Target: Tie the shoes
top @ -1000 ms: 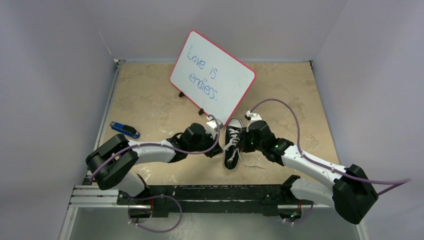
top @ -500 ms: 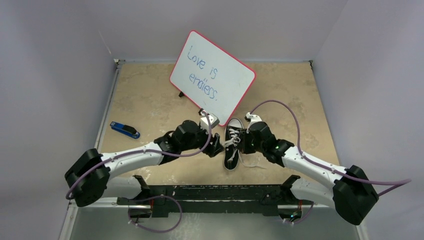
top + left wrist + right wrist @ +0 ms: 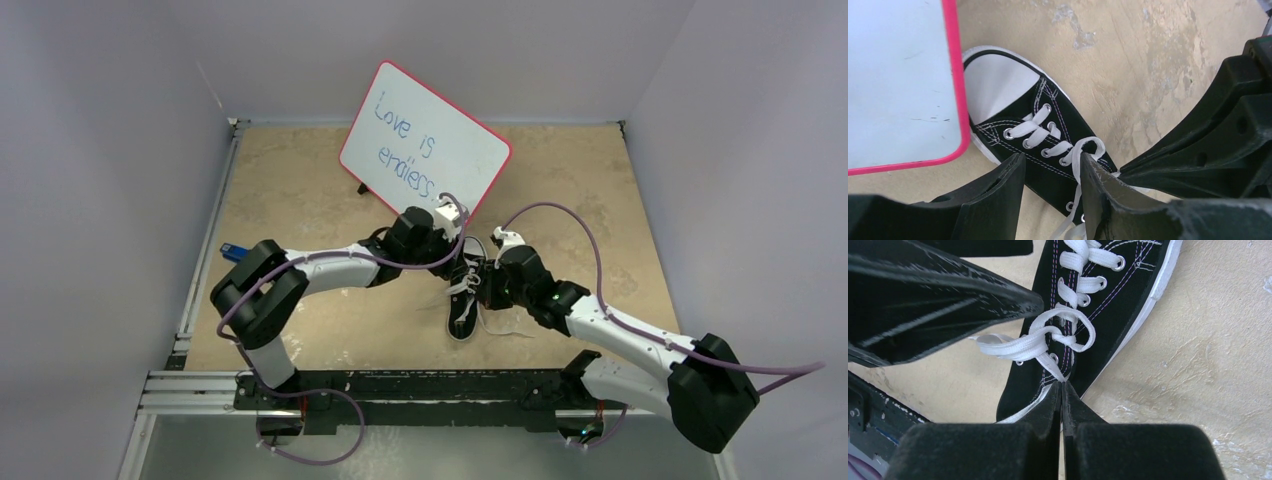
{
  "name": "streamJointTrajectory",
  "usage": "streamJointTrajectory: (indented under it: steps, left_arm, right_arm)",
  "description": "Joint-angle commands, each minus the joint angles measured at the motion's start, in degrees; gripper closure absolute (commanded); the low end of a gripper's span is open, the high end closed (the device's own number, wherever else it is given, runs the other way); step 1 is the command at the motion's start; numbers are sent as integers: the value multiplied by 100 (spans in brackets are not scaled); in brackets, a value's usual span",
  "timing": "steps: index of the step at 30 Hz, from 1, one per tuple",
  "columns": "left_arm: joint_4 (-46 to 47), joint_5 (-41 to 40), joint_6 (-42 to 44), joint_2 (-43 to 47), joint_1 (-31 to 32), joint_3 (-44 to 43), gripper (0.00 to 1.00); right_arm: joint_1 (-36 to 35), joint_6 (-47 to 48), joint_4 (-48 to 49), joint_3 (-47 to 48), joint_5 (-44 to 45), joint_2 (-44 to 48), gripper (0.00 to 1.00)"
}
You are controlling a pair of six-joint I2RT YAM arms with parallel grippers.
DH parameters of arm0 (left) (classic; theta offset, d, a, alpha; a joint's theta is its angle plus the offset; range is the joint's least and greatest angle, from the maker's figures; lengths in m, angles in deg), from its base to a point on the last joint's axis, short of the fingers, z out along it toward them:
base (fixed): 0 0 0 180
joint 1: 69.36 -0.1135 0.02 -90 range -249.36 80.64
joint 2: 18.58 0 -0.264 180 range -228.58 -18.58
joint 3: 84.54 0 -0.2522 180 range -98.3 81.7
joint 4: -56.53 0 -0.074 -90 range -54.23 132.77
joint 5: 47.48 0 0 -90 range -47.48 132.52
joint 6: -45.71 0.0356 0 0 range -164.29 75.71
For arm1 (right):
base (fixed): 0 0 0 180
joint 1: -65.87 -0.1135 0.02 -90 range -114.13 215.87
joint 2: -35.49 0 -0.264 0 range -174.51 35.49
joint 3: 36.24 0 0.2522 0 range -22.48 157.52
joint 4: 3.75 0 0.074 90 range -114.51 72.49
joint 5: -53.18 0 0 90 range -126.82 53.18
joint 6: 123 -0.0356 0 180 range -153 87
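The black sneaker [image 3: 464, 292] lies on the table, white toe cap toward the whiteboard; it also shows in the left wrist view [image 3: 1048, 125] and the right wrist view [image 3: 1108, 295]. Its white laces [image 3: 1048, 340] form a loose crossed loop over the tongue. My left gripper [image 3: 453, 263] hangs over the shoe's laced part, open [image 3: 1052, 159], with a lace strand [image 3: 1075, 175] running down beside its right finger. My right gripper [image 3: 488, 290] is at the shoe's right side, shut [image 3: 1062, 385] on a lace end that comes out of the loop.
A pink-framed whiteboard [image 3: 425, 150] stands tilted just behind the shoe's toe, close to my left wrist; its corner shows in the left wrist view [image 3: 898, 75]. A blue-and-black tool [image 3: 232, 250] lies at the left, partly hidden by my left arm. A loose lace [image 3: 505, 330] trails right of the heel.
My left arm has swung from the shoe's left side up and back, so its gripper now sits above the shoe near the whiteboard. My right gripper has barely moved.
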Motion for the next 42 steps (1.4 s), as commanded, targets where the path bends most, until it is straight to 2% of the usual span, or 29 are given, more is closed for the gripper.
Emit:
streamJointTrajectory:
  steps: [1,12,15,20,23,26,27,39,42]
  left_arm:
    - [242,-19,249,-87,130,-345,56]
    - [206,-348,426,-305,381,-242,60]
    - [224,-468,422,-317,410,-216,64]
    - [-8,-511,623,-431,411,-395,76]
    - [-62,-419,670,-451,406,-429,79]
    - [-101,-343,673,-314,404,-389,99]
    - [-40,-311,635,-233,399,-322,100]
    - [1442,570,-503,92,135,428,100]
    - [1411,667,-515,64,126,401,100]
  right_arm:
    - [39,23,148,39,-100,63,100]
    - [39,-21,172,21,-93,88,100]
    - [39,-24,183,20,-100,94,100]
    - [39,-44,206,16,-83,65,100]
    - [38,-44,177,86,-43,28,100]
    - [35,-69,130,186,-38,-2,100]
    - [39,-82,135,213,34,-2,100]
    - [232,-330,573,320,198,-186,100]
    - [280,-333,657,316,262,-231,100]
